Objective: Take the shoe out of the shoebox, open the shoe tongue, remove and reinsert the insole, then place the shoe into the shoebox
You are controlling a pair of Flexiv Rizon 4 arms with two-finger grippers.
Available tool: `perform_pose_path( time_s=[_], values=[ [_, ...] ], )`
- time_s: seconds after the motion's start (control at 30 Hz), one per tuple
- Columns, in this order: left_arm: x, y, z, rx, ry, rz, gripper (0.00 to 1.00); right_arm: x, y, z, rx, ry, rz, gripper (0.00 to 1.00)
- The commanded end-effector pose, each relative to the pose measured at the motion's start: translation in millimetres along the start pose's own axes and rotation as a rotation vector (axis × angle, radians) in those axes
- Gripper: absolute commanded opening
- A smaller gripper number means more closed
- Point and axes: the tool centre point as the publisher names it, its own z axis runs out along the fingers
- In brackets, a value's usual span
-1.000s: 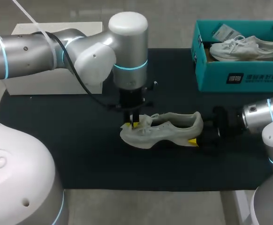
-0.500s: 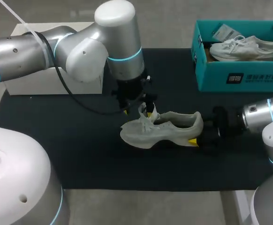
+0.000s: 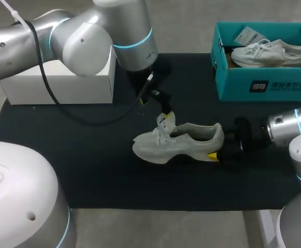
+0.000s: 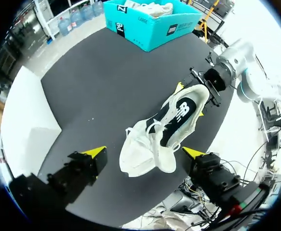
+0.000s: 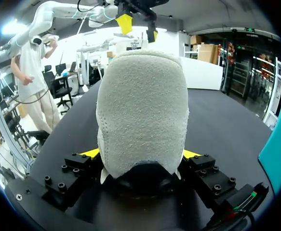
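Two fingers (image 4: 96,153) of left gripper (image 4: 144,152) standing wide apart, hovering above shoe (image 3: 178,142) laces; shoe resting on black mat (image 3: 88,155) mid-table, tongue sticking up; right gripper (image 5: 140,154) clamping its heel from both sides; shoebox (image 3: 233,85) sitting far right, holding second shoe (image 3: 269,51).

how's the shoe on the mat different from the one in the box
The mat shoe is greyish-cream; the boxed shoe is whiter. The mat shoe lies on the black mat, heel clamped in the right gripper; the boxed shoe rests untouched in the teal shoebox. Both are laced sneakers.
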Motion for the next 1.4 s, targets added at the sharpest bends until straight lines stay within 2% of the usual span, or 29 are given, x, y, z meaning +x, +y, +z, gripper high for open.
perform_pose_path(
  time_s=[0.03, 0.17, 0.27, 0.33, 0.63, 0.77, 1.3, 1.4],
  values=[
    [9.0, -7, -5, 0.161, -0.175, 1.004, 1.00, -0.8, -1.6, 2, 0.001, -0.002, 0.000, 0.00],
    [13.4, -15, -9, 0.205, -0.250, 1.116, 1.00, -0.8, -1.6, 2, 0.001, -0.002, 0.000, 0.00],
    [14.2, -26, -8, 0.199, -0.250, 1.110, 1.00, -0.8, -1.6, 2, 0.001, -0.002, 0.000, 0.00],
    [12.5, -33, -6, 0.190, -0.230, 1.075, 0.00, -0.8, -1.6, 2, 0.001, -0.002, 0.000, 0.00],
    [10.8, -45, 5, 0.197, -0.156, 0.985, 0.00, -0.8, -1.6, 2, 0.001, -0.002, 0.000, 0.00],
    [19.2, -54, 17, 0.089, -0.139, 0.840, 0.00, -0.8, -1.6, 2, 0.001, -0.002, 0.000, 0.00],
    [19.2, -54, 17, 0.089, -0.139, 0.840, 0.00, -0.8, -1.6, 2, 0.001, -0.002, 0.000, 0.00],
    [31.0, -55, 31, 0.084, -0.135, 0.830, 0.00, -0.8, -1.6, 2, 0.001, -0.002, 0.000, 0.00]
  ],
)
